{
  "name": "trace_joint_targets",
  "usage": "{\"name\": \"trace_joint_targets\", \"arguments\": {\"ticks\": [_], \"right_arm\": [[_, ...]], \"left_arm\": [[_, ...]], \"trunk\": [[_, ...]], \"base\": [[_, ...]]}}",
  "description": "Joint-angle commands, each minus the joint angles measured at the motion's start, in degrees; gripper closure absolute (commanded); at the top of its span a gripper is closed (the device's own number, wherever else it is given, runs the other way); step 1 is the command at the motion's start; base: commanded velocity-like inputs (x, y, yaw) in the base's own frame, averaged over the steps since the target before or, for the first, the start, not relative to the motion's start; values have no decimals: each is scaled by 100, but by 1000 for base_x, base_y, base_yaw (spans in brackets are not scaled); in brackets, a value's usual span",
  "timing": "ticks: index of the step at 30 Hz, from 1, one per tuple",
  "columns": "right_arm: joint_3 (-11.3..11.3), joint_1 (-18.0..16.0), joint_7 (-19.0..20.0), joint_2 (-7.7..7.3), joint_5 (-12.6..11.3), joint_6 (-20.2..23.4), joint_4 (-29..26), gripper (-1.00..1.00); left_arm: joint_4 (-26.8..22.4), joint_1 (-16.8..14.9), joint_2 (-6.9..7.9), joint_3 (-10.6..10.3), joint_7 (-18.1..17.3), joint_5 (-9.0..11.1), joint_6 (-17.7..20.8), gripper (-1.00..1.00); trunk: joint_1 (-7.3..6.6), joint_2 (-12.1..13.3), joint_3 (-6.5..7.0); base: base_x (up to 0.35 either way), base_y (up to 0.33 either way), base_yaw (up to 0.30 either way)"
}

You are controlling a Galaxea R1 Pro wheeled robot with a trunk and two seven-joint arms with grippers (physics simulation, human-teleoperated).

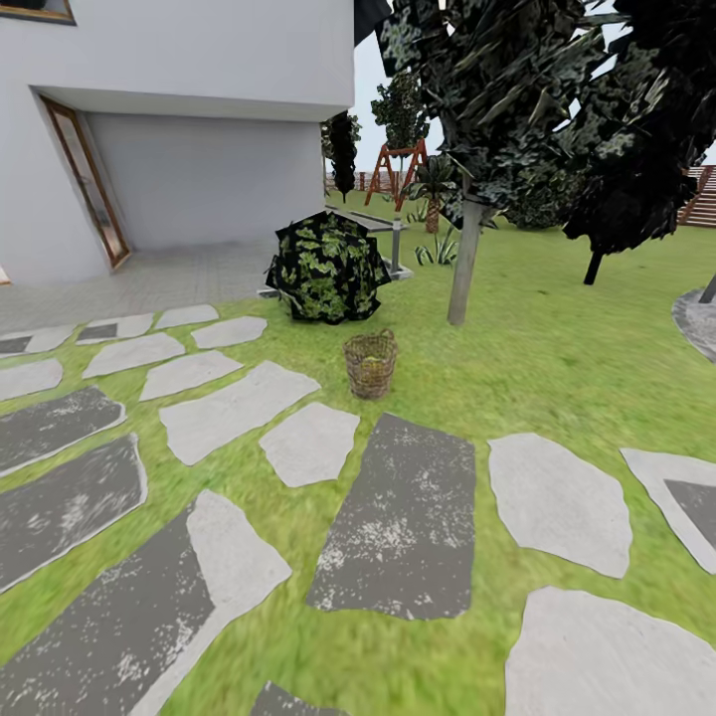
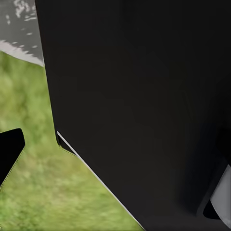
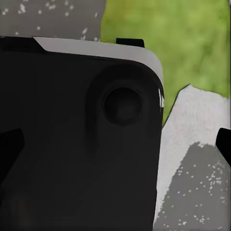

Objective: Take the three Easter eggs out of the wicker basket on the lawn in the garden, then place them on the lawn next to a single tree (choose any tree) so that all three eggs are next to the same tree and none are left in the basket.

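Note:
The wicker basket [image 1: 370, 364] stands upright on the lawn [image 1: 557, 358], just past the stone paving, in the head view's middle. Something yellowish shows inside its rim; the Easter eggs are too small to make out. The tree [image 1: 463, 265] with a pale straight trunk rises a little behind and to the right of the basket. In the left wrist view, one black fingertip [image 2: 9, 150] of my left gripper [image 2: 115, 149] sits at the picture's edge over grass, with a dark part of my body close in front. My right gripper [image 3: 116, 144] is open, with a fingertip [image 3: 224, 143] at each edge and nothing between them.
Grey and white paving slabs [image 1: 403, 517] cover the ground between me and the basket. A round dark-green leafy bush [image 1: 328, 267] sits behind the basket on the left. A white house wall with a door [image 1: 89, 179] is at the far left. More trees [image 1: 626, 149] stand at the right.

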Motion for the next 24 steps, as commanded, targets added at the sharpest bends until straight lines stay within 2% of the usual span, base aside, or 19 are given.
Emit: {"name": "trace_joint_targets", "arguments": {"ticks": [1,24], "right_arm": [[4,-4,3,-1,11,-17,5,-100],[3,-4,3,-1,11,-20,5,-100]], "left_arm": [[-11,3,0,3,-7,4,1,-100],[-11,3,0,3,-7,4,1,-100]], "trunk": [[3,-1,-4],[3,-1,-4]], "base": [[331,0,0],[331,0,0]]}}
